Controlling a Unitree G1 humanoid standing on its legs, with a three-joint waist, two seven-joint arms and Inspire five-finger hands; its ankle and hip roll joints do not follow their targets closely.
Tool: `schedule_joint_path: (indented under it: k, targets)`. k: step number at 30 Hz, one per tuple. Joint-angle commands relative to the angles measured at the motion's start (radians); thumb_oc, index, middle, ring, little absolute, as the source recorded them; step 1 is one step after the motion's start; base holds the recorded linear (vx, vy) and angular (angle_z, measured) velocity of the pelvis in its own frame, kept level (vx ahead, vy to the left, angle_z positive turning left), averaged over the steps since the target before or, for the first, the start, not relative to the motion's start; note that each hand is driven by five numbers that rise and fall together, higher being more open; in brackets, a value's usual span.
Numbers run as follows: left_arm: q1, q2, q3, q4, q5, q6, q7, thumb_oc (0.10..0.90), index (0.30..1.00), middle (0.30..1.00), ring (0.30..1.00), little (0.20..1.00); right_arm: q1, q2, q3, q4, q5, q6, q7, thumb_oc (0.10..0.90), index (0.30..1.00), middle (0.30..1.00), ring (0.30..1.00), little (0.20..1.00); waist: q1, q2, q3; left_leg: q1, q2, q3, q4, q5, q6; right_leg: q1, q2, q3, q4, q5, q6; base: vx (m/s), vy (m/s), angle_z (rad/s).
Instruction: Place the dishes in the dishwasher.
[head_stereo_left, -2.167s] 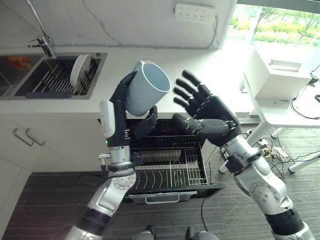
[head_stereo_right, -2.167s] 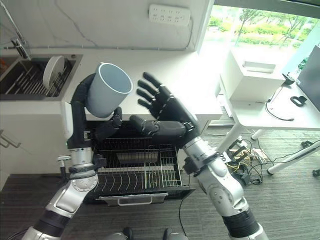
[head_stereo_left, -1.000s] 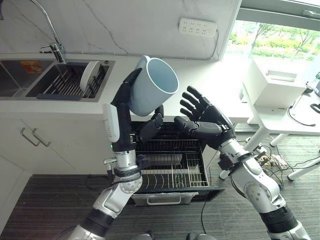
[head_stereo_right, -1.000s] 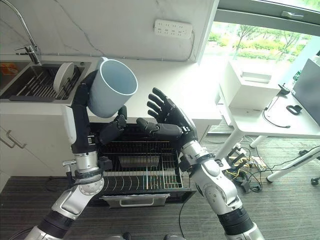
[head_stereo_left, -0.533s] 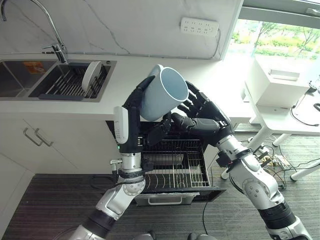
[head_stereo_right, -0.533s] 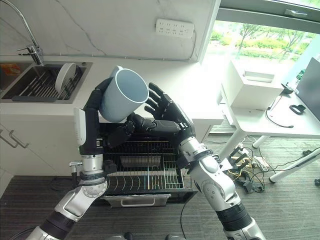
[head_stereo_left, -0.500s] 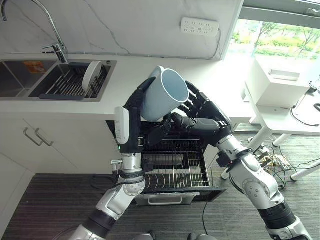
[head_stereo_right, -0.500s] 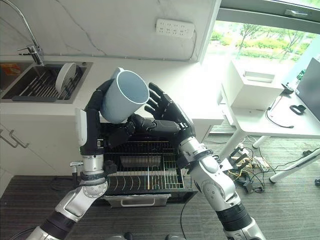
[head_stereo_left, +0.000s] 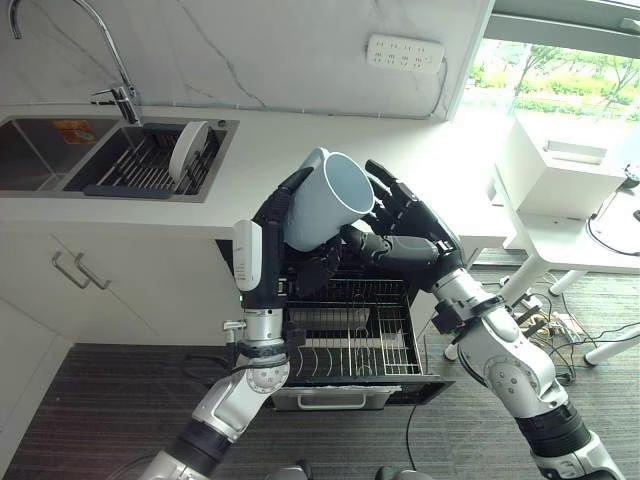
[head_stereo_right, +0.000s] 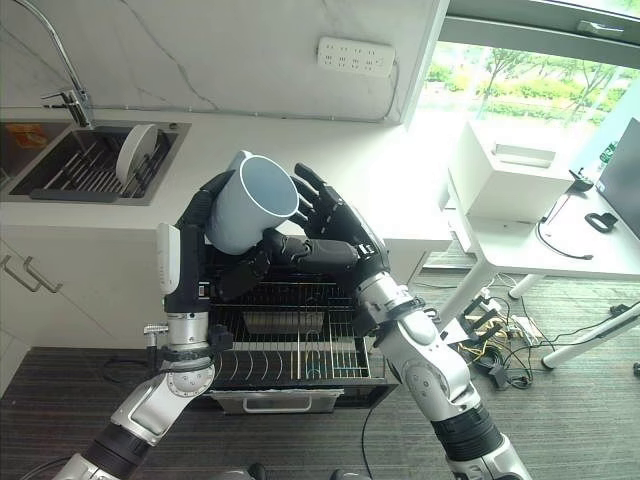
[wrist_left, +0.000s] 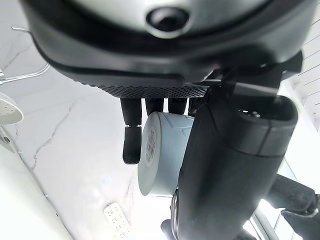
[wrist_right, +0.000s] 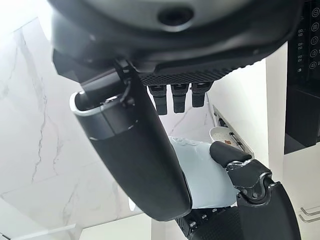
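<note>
Left wrist view shows left robot hand gripping mug, perhaps loosely.

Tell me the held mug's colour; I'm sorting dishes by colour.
Pale blue; the mug in the left hand shows best in the left eye view.

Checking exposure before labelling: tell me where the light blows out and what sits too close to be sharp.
Eye views: the window is overexposed, and its glare washes out the counter beside it. Left wrist view: the left hand looms dark and soft before the mug. Right wrist view: the right hand likewise.
</note>
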Motion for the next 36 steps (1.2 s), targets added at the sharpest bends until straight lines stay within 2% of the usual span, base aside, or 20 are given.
schedule_joint_path:
  k: [1, 27, 36]
  targets:
    - [-0.083, 0.012, -0.051, -0.044, 0.037, -0.076, 0.002, 0.400, 0.300, 0.300, 0.300, 0.300, -0.143, 0.059, -0.022, -0.123, 0.057, -0.118, 0.033, 0.800, 0.900, 0.900, 0.900, 0.900, 0.006, -0.021, -0.060, 0.065, 0.015, 0.003, 0.026, -0.176, -0.018, 0.005, 0.015, 0.009, 0.035, -0.113, 0.057, 0.00, 0.000, 0.00]
    - [-0.102, 0.010, -0.083, -0.044, 0.041, -0.098, -0.015, 0.400, 0.300, 0.300, 0.300, 0.300, -0.167, 0.070, 0.008, -0.128, 0.054, -0.094, 0.019, 0.800, 0.900, 0.900, 0.900, 0.900, 0.006, -0.022, -0.054, 0.062, 0.013, 0.001, 0.026, -0.174, -0.018, 0.002, 0.014, 0.011, 0.035, -0.111, 0.058, 0.00, 0.000, 0.00]
    - [-0.111, 0.007, -0.080, -0.059, 0.052, -0.127, -0.008, 0.400, 0.300, 0.300, 0.300, 0.300, -0.170, 0.081, 0.019, -0.107, 0.127, -0.071, 0.026, 0.800, 0.900, 0.900, 0.900, 0.900, 0.005, -0.024, -0.056, 0.064, 0.014, 0.003, 0.026, -0.174, -0.017, 0.003, 0.017, 0.013, 0.035, -0.112, 0.056, 0.00, 0.000, 0.00]
